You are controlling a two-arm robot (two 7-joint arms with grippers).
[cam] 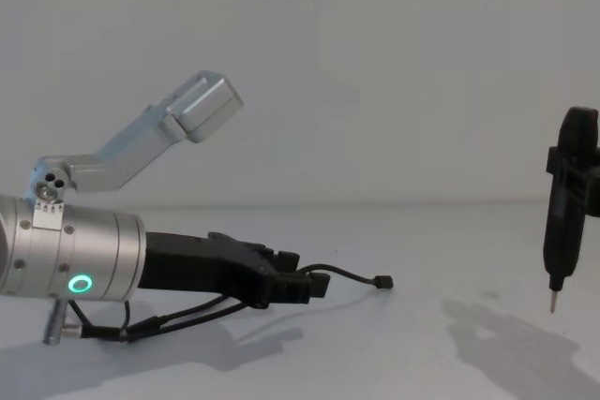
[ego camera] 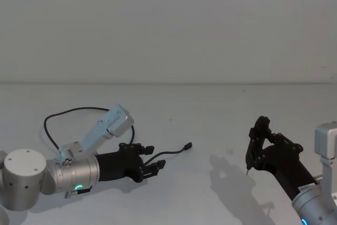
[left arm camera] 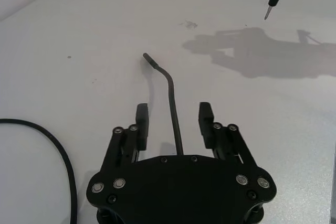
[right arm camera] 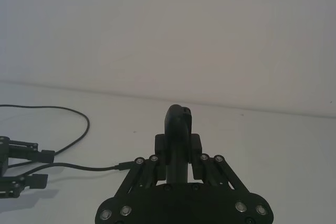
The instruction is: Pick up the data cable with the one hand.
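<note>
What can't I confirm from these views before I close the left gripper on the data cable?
- Left wrist view: the data cable runs between the fingers of the open left gripper, then disappears under its palm, so contact there is hidden.
- Head view: the cable's loop passes behind the silver bracket on the left arm; its far end is hidden.
- Plug: too small to tell its type.
- Right gripper: holding a black screwdriver-like tool, raised at the right.

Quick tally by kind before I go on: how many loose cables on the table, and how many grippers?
Data cable: 1
Grippers: 2, the left gripper open astride the cable's plug end, the right gripper off to the right
Total: 3
</note>
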